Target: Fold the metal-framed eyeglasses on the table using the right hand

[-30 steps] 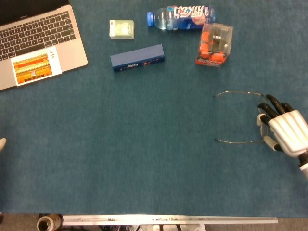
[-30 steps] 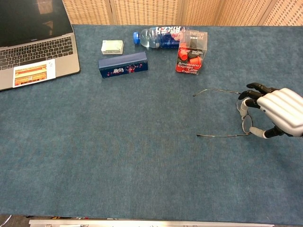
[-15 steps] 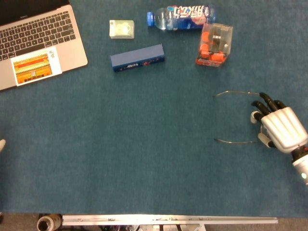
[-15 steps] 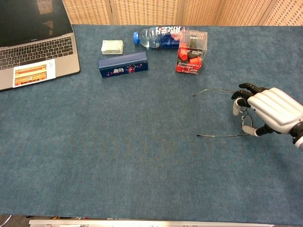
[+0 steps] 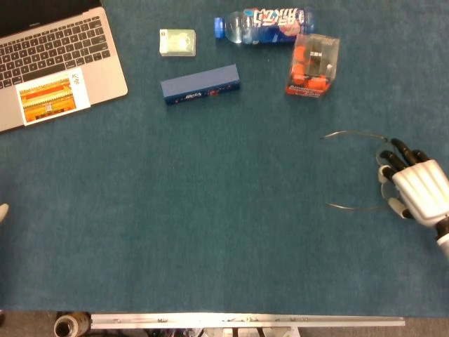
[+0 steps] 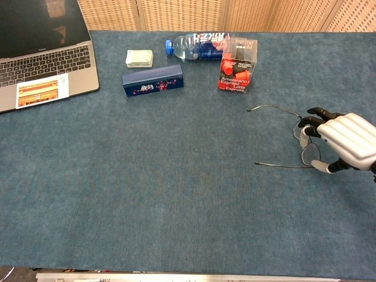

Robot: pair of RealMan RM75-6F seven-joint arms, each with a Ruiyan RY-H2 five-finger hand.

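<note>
I am keeping my right hand [image 6: 343, 141] curled over the front of the metal-framed eyeglasses [image 6: 294, 136] at the right side of the table [image 6: 176, 194], fingers gripping the frame while both temple arms are lying unfolded, pointing left.

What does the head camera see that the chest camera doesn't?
Only the head view shows a round roll below the table edge and a pale tip at the left edge, perhaps the left hand.

Only the chest view shows the lattice screens behind the table and the laptop's dark display.

Both show the laptop, bottle, blue box, and the right hand holding the glasses, which are still unfolded.
</note>
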